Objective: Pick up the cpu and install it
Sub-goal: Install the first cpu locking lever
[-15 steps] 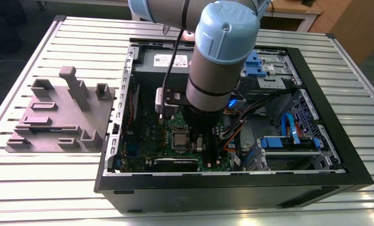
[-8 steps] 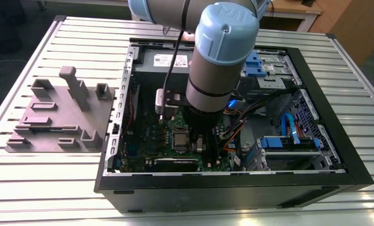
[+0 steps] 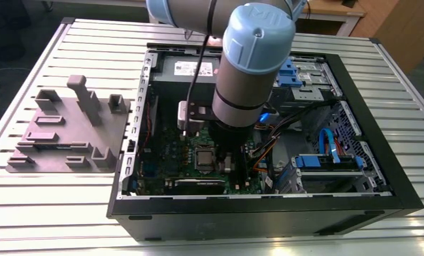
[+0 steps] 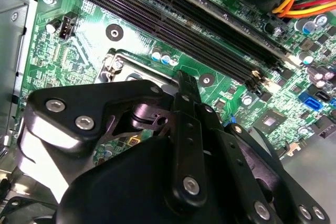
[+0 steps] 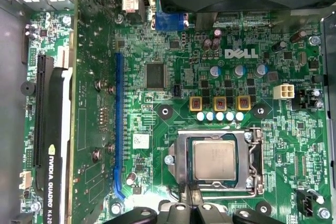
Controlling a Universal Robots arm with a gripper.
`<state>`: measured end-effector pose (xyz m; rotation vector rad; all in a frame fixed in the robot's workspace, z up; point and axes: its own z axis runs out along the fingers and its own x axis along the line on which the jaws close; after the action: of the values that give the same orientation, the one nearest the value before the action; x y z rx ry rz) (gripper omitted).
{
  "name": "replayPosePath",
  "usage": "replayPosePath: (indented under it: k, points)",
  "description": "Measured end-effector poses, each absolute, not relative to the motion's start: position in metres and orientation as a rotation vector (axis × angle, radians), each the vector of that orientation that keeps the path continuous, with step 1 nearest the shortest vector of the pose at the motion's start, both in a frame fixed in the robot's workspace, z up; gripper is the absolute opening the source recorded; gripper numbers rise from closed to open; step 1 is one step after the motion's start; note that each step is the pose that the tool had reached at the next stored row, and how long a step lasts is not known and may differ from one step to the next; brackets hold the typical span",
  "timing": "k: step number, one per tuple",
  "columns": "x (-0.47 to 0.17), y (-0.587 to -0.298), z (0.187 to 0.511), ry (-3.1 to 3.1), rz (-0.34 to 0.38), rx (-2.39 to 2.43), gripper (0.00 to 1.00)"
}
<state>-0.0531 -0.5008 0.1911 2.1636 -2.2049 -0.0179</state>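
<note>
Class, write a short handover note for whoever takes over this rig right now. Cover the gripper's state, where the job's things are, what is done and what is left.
The gripper is low inside the open black computer case. Its jaws are shut on nothing, at the edge of the metal-framed processor socket.
The cpu, a small flat square chip with a silver-grey metal top, lies flat in that socket on the green motherboard.
The grey fixture plate sits on the slatted metal table, to the exterior view's left of the case.
Done: the cpu is picked up and placed.
Left: the views do not show whether the socket is latched.
</note>
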Motion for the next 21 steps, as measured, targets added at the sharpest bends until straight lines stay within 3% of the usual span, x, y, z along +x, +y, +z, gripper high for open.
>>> replayPosePath:
  k: [21]
  points:
    - [-0.0492, -0.5015, 0.1842, -2.194, -0.026, 2.178, 0.10]
